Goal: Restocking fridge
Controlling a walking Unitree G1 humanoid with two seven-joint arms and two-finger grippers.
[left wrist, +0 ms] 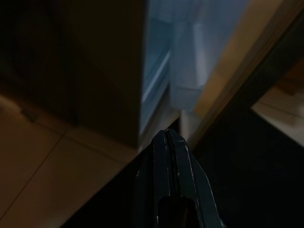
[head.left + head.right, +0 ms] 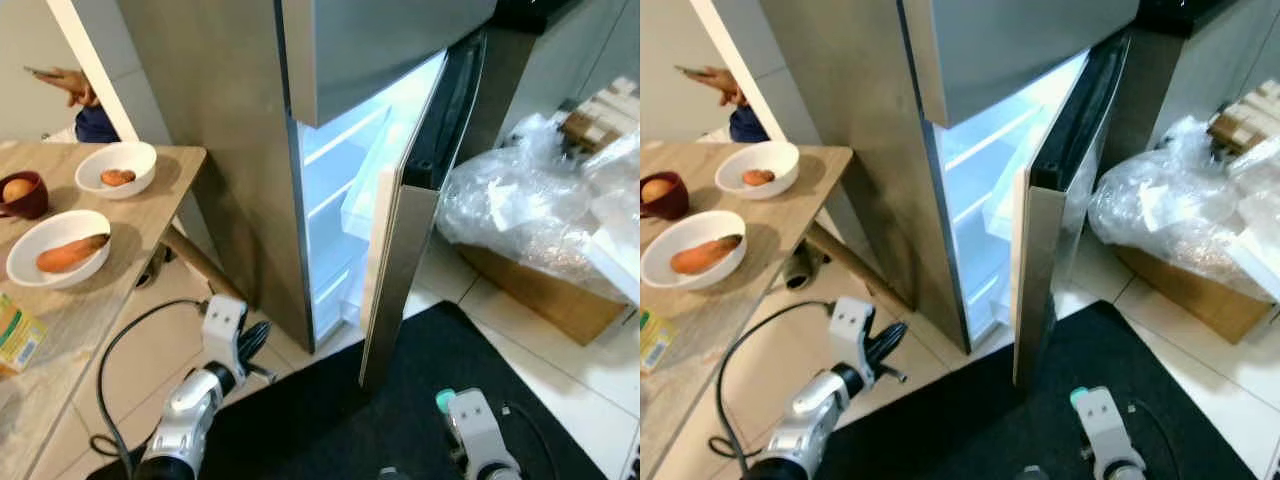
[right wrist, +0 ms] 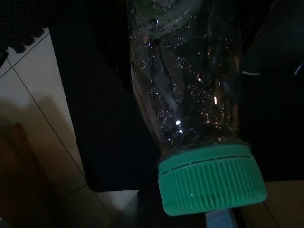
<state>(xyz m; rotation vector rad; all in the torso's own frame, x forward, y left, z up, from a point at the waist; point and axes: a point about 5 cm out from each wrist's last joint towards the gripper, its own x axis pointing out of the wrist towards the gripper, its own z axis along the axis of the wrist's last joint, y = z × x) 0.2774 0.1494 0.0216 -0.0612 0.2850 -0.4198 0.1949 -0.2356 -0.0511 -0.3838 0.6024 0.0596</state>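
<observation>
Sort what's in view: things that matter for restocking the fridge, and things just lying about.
For the job:
fridge, its door ajar
green-capped bottle at the right gripper
sweet potato in a white bowl

Lying about:
plastic-wrapped box
black mat

Bright head views, dim wrist views.
Fridge (image 2: 345, 190) interior glows blue-white, overexposed; bottle (image 3: 190, 80) catches small glints.
</observation>
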